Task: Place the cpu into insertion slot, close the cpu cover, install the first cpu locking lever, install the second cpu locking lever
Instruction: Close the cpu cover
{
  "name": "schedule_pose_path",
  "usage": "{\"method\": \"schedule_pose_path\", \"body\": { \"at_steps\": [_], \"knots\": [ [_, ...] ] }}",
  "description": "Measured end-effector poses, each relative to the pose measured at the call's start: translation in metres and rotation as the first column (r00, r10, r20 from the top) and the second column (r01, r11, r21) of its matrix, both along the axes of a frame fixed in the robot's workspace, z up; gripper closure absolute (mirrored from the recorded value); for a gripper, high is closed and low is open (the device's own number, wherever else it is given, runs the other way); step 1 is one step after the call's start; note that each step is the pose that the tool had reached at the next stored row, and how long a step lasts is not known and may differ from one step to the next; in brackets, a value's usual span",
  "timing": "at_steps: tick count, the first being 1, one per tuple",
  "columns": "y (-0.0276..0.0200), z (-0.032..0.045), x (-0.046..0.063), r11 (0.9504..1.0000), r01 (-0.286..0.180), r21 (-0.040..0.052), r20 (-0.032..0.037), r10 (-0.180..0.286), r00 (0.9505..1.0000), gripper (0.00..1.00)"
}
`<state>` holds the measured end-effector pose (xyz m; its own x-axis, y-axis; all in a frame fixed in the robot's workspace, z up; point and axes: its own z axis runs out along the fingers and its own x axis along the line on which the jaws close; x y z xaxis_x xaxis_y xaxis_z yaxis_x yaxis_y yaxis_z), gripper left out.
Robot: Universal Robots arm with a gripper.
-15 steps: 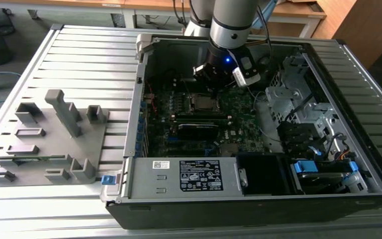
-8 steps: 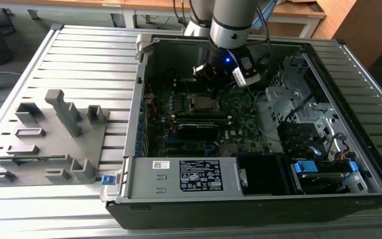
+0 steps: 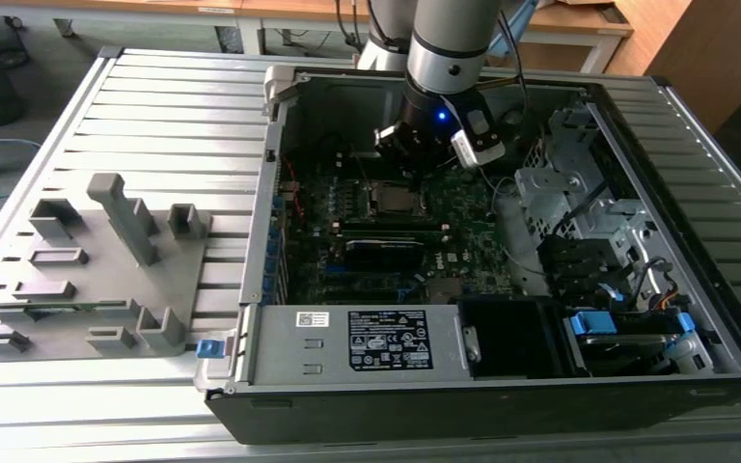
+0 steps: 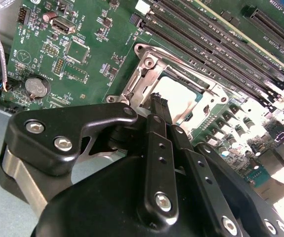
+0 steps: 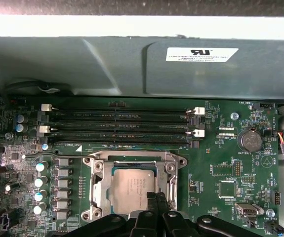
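The cpu (image 5: 131,186) lies flat in the insertion slot (image 5: 180,160) on the green motherboard, its silver-grey top showing through the window of the cpu cover (image 5: 132,159). The cover's silvery frame lies down around the chip. A thin metal locking lever (image 5: 53,155) runs out from one socket corner along the memory-slot side. My gripper (image 5: 160,198) hovers at the socket's edge with its black fingers together and nothing seen between them. In the second wrist view the gripper (image 4: 164,111) stands just in front of the chip (image 4: 181,91). In the exterior view the gripper (image 3: 409,159) hangs over the socket (image 3: 394,200).
Long black memory slots (image 5: 122,123) run beside the socket. The open computer case (image 3: 267,289) holds a white-labelled power supply box (image 3: 370,340) and drive bays (image 3: 577,193). A grey fixture (image 3: 88,280) sits on the slatted table at the exterior view's left.
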<state>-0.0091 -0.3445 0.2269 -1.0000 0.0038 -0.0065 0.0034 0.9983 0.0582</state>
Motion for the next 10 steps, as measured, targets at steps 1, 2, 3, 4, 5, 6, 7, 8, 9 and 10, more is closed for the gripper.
{"method": "schedule_pose_path", "body": {
  "at_steps": [1,2,3,4,5,6,7,8,9,10],
  "knots": [
    [0.0,0.0,0.0,1.0,0.0,0.0001,0.0,0.0,1.0,0.9],
    [0.0,0.0,0.0,1.0,0.0,0.0,0.0,0.0,1.0,0.9],
    [0.0,0.0,0.0,1.0,0.0,0.0,0.0,0.0,1.0,0.9],
    [0.0,0.0,0.0,1.0,0.001,0.0,0.0,-0.001,1.0,0.9],
    [0.0,0.0,-0.0004,1.0,0.001,-0.0001,-0.0001,-0.001,1.0,0.9],
    [0.0,0.0,-0.0011,1.0,0.001,-0.0002,-0.0001,-0.001,1.0,0.9],
    [0.0,-0.0002,-0.002,1.0,0.002,-0.0002,0.0,-0.002,1.0,0.9],
    [0.0,-0.0004,-0.0032,1.0,0.003,0.0,0.0,-0.003,1.0,0.9],
    [0.0,-0.0006,-0.0046,1.0,0.003,0.0,0.0,-0.003,1.0,0.9],
    [0.0,-0.0008,-0.0062,1.0,0.004,0.0,0.0,-0.004,1.0,0.9]
  ]
}}
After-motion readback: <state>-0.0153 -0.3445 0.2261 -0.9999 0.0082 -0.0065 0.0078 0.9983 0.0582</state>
